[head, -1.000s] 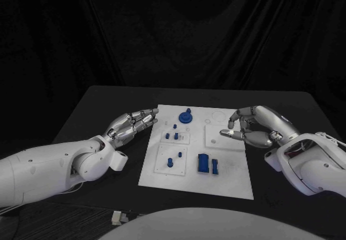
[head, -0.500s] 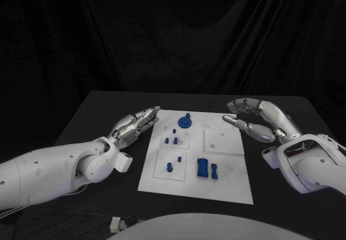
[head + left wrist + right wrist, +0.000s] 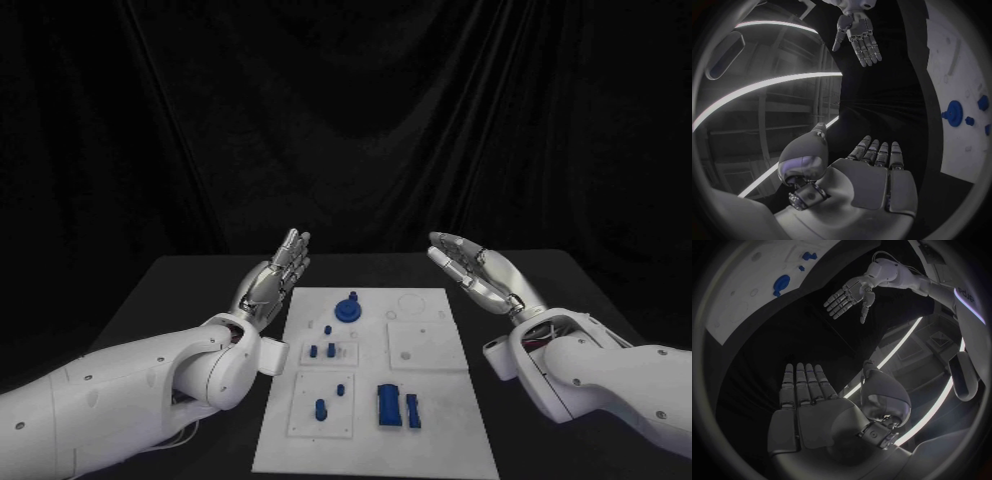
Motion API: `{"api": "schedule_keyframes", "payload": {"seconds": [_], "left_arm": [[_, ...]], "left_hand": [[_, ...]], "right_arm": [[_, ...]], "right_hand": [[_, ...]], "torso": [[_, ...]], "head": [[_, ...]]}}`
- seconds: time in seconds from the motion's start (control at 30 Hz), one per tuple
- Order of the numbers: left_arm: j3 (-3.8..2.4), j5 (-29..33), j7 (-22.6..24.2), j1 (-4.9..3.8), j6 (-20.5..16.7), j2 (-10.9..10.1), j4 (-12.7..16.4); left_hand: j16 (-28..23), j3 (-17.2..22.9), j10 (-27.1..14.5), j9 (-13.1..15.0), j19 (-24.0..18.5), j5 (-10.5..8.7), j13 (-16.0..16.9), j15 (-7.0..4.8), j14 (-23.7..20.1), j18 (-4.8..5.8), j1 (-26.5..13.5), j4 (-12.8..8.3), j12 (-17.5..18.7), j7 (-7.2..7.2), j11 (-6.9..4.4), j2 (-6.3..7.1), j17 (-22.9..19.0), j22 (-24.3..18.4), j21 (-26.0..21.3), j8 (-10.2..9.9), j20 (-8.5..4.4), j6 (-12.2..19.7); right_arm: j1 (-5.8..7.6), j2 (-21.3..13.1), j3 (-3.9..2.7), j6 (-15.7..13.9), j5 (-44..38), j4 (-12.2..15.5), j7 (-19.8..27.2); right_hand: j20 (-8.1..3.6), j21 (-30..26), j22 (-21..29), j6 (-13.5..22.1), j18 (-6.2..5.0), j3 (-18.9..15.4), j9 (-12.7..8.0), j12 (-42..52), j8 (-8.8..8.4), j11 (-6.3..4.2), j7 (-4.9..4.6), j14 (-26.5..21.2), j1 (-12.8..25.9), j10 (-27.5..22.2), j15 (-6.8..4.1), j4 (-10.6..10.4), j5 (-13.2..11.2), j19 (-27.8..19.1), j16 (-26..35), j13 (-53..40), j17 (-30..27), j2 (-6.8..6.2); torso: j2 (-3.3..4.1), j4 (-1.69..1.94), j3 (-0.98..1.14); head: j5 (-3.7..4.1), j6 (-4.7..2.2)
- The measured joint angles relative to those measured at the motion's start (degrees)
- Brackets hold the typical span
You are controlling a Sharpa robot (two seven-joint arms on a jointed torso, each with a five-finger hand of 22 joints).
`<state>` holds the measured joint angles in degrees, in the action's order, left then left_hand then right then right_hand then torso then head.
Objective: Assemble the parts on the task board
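Black table [image 3: 188,300] under a dark curtain carries the white board [image 3: 426,405] at its middle, between the two arms. Nearest on the board, a pair of upright blue blocks [image 3: 395,406] stands beside two small pegs [image 3: 320,407]. Farther up sit three short pegs [image 3: 322,351], then a round blue disc [image 3: 348,309] near the far edge. Left hand [image 3: 278,272] and right hand [image 3: 473,267] are raised off the table at either side of the board's far end, fingers straight and apart, holding nothing.
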<state>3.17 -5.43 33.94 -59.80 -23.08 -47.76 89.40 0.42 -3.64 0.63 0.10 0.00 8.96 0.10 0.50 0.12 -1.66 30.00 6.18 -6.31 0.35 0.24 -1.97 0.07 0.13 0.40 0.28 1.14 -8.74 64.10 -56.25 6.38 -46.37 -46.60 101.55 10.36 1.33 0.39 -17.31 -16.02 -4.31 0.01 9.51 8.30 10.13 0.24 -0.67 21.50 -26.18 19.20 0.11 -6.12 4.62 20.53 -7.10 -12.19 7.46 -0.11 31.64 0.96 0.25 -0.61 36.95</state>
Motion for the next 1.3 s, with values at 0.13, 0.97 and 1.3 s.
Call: {"api": "schedule_keyframes", "payload": {"seconds": [0.13, 0.97, 1.3], "left_arm": [[-1.59, 1.4, -1.3, -0.13, -6.6, 1.5, 0.2], [-3.09, 5.0, -4.6, -0.19, -20.1, 3.0, 0.4], [-3.09, 5.2, -4.7, -0.19, -20.5, 3.0, 0.4]], "left_hand": [[0.0, 1.8, -0.2, 0.0, 0.1, -1.35, 0.0, 0.0, 0.0, 0.01, -4.5, -1.4, 1.3, -0.36, -0.2, 0.96, 0.0, 0.0, 0.0, 0.0, -0.35, 1.2], [-0.2, 3.6, -0.2, 0.0, 0.0, -8.35, 0.0, -0.2, -0.2, 0.88, -20.9, -5.9, 6.1, -0.35, -0.2, 1.92, 0.0, -0.1, -0.2, 0.0, -0.86, 7.9], [-0.2, 3.6, -0.2, 0.0, 0.0, -8.79, 0.0, -0.2, -0.2, 0.88, -29.6, -5.9, 6.1, -0.35, -0.2, 1.98, 0.0, -0.1, -0.2, 0.0, -0.86, 8.5]], "right_arm": [[-0.78, 2.3, -1.31, 0.3, 7.3, -2.3, 2.9], [-3.83, 11.6, -6.31, 1.7, 43.6, -11.6, 17.3], [-3.83, 11.6, -6.31, 1.8, 45.9, -11.6, 18.5]], "right_hand": [[-0.66, 0.0, 2.6, 2.5, 1.67, 0.0, -1.4, -1.3, -1.52, -0.11, 0.34, -3.2, 3.9, -2.9, -0.08, 1.2, -2.1, -3.1, 1.0, 1.9, -1.1, 0.06], [-1.32, 0.0, 16.9, 15.7, 3.42, 0.0, -9.4, -8.1, -9.93, -0.24, 0.65, -20.7, 24.4, -18.6, -0.13, 5.7, -4.2, -19.7, 6.9, 12.1, -7.4, 0.09], [-1.32, 0.0, 17.3, 15.8, 3.42, 0.0, -9.5, -8.1, -9.93, -0.22, 0.65, -21.2, 25.8, -19.0, -0.14, 5.7, -4.2, -20.2, 6.9, 12.1, -7.4, 0.05]], "torso": [[-0.24, -0.47, -0.13], [-0.45, -0.96, -0.26], [-0.46, -0.97, -0.26]], "head": [[0.41, -1.68], [0.62, -2.58], [0.62, -2.58]]}}
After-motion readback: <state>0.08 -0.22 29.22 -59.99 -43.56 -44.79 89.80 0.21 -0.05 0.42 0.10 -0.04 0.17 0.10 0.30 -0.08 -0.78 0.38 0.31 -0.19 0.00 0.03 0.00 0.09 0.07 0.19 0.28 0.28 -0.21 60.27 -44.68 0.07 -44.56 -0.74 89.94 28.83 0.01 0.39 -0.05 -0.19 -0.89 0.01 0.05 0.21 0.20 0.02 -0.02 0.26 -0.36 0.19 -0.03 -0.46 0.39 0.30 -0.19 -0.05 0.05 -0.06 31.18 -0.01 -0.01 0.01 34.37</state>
